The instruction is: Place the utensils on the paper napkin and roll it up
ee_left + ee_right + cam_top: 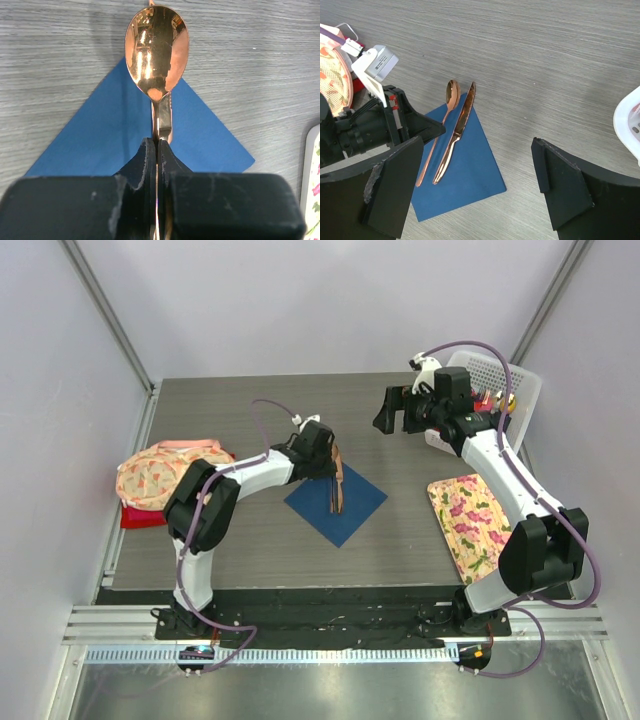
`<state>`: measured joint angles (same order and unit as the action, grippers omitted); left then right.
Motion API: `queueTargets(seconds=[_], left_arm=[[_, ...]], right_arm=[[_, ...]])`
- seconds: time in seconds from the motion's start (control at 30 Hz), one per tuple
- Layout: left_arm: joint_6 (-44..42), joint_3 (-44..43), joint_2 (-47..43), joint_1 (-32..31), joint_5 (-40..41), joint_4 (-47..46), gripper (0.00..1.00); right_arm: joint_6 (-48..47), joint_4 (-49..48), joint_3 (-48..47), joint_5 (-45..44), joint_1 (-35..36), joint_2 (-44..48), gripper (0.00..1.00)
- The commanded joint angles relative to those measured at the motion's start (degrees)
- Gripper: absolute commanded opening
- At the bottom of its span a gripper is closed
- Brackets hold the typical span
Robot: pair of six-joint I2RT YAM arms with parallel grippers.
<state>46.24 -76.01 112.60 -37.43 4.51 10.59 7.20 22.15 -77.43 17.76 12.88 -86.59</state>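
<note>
The dark blue paper napkin (340, 505) lies flat as a diamond at the table's middle. A copper knife (457, 132) lies on it, its blade tip past the far corner. My left gripper (322, 462) is shut on the handle of the copper spoon (156, 52), holding it just left of the knife over the napkin (105, 140). The spoon's (452, 95) bowl reaches past the napkin's far corner. My right gripper (397, 412) is open and empty, raised above the table to the right of the napkin (470, 170).
A white basket (525, 390) with red and pink rolls stands at the back right. One floral tray (468, 525) lies flat at the right. Bundled floral cloths (165, 472) sit on a red item (138, 515) at the left.
</note>
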Motion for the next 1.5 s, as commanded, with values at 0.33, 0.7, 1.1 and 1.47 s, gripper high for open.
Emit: queueTargets(seconds=[0.33,0.7,1.1,1.47], left_arm=[[2.37,-3.88,3.42,0.16,2.6,-1.71,0.07],[1.58,-4.68,4.91,0.16,3.84,-1.54,0.08],[1.66,-4.15,4.56,0.34,3.57,-1.01,0.25],[-4.29,-5.9,-3.77,1.3,1.55,1.62,0.36]], right_arm=[[-0.52,-1.41,1.49,1.75,0.04,3.18,1.0],[-0.44,-1.41,2.37,2.19,0.12,3.79,1.0],[-0.08,-1.23,1.75,2.54,0.12,3.62,1.0],[0.27,-1.15,0.61,3.25,0.12,3.09,1.0]])
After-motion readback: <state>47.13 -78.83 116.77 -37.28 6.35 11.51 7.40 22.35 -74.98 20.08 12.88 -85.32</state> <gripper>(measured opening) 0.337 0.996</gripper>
